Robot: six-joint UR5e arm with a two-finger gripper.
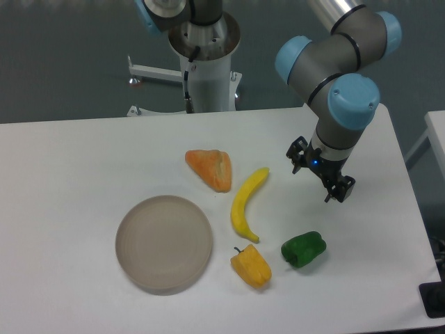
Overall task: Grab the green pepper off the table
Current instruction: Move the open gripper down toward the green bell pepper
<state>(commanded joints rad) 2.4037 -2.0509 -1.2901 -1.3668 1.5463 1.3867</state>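
The green pepper (304, 249) is small, glossy and dark green. It lies on the white table (69, 174) toward the front right, just right of a yellow-orange pepper. My gripper (321, 177) hangs above the table, up and slightly right of the green pepper, well apart from it. Its two black fingers are spread wide with nothing between them, so it is open.
A yellow-orange pepper (252, 266) with a stem sits beside the green one. A banana (247, 204) lies left of the gripper, an orange wedge-shaped piece (211, 168) beyond it. A round beige plate (164, 241) rests front left. The table's right edge is close.
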